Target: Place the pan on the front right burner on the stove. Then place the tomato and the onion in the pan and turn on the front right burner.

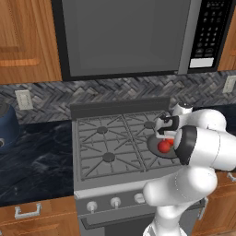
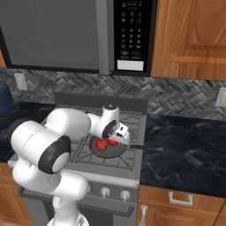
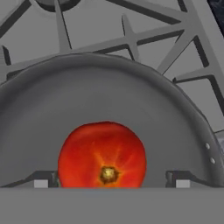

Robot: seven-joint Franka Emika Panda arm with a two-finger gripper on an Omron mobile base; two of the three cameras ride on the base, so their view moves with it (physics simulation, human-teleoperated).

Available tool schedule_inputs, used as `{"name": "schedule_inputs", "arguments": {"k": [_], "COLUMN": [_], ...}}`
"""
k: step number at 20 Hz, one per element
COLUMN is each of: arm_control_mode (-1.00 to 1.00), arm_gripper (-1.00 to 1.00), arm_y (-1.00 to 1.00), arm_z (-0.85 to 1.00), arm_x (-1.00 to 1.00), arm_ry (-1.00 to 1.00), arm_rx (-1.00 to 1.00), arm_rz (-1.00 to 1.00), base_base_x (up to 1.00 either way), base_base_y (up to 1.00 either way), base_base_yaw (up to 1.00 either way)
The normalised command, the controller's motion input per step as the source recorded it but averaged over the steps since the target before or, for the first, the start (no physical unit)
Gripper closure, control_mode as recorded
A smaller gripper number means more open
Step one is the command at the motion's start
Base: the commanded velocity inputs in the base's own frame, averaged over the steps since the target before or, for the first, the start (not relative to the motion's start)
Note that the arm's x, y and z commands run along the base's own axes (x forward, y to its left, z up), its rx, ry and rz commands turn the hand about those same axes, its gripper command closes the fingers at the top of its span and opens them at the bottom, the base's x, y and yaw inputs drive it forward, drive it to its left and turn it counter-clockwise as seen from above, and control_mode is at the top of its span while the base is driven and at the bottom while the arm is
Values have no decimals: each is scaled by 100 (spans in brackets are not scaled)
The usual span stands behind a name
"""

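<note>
A grey-doored microwave with a black keypad panel (image 1: pixel 124 37) hangs between orange-brown wooden wall cabinets (image 1: pixel 25 39). Below it runs grey herringbone tile backsplash (image 1: pixel 115 92) with white outlets (image 1: pixel 23 99), above dark marbled countertops (image 2: pixel 185 145).

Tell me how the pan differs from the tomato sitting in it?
The pan is dark grey, wide and shallow; the tomato is bright red, round and far smaller. The pan rests on the stove grates, while the tomato lies inside the pan. Both look round from above.

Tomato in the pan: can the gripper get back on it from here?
Probably yes. The gripper is open right over the tomato, a fingertip either side, and nothing lies between them in the pan.
</note>
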Motion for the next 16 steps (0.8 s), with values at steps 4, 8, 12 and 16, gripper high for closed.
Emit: {"name": "schedule_inputs", "arguments": {"k": [4, 8, 12, 16], "arm_control_mode": [-100, -100, -100, -100], "arm_gripper": [-100, -100, -100, -100], "arm_y": [0, -3, -8, -21], "arm_z": [44, 60, 41, 33], "arm_x": [-8, -32, -52, -61], "arm_ry": [-6, -9, -5, -2], "arm_rx": [0, 0, 0, 1], "arm_rz": [0, 0, 0, 0], "base_base_x": [0, 0, 0, 0], "base_base_y": [0, 0, 0, 0], "base_base_yaw": [0, 0, 0, 0]}}
